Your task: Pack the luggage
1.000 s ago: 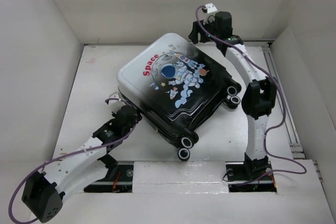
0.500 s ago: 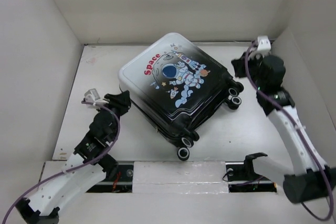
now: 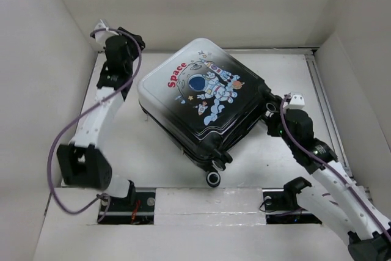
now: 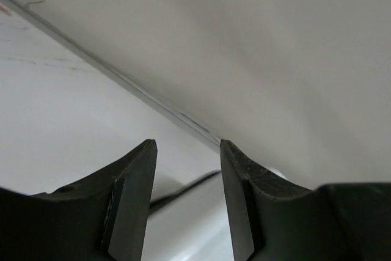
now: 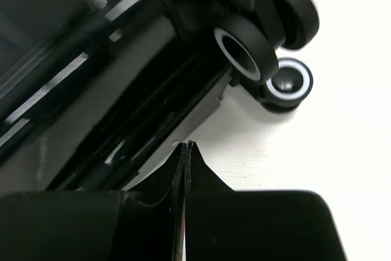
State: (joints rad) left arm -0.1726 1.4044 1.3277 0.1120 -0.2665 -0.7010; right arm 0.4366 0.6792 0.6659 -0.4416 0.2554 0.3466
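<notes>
Luggage lies flat mid-bench, printed shell up with the astronaut and red "Space" showing. It is turned on the diagonal, white corner toward the far left. The two shells are closed together, so nothing of the inside or any contents can be seen. Caster wheels stick out along its near and right edges.

Bench is white, with walls on three sides.

Left arm reaches to the far left corner. Left claw is up near the back wall, well apart from the luggage. Left wrist view: left claw has its fingers parted by a clear gap with nothing held. Between them only the wall, the bench seam and a bit of white, rounded surface low in frame show; I cannot tell what that is.

Right claw sits low at the luggage's right corner, beside the wheels. Right wrist view gives what the top view cannot: right claw is pressed fully closed, tips together, gripping nothing. The tips point at the dark seam along the luggage's edge. I cannot tell whether they touch it. Black-and-white wheels are just beyond, on bare bench.
</notes>
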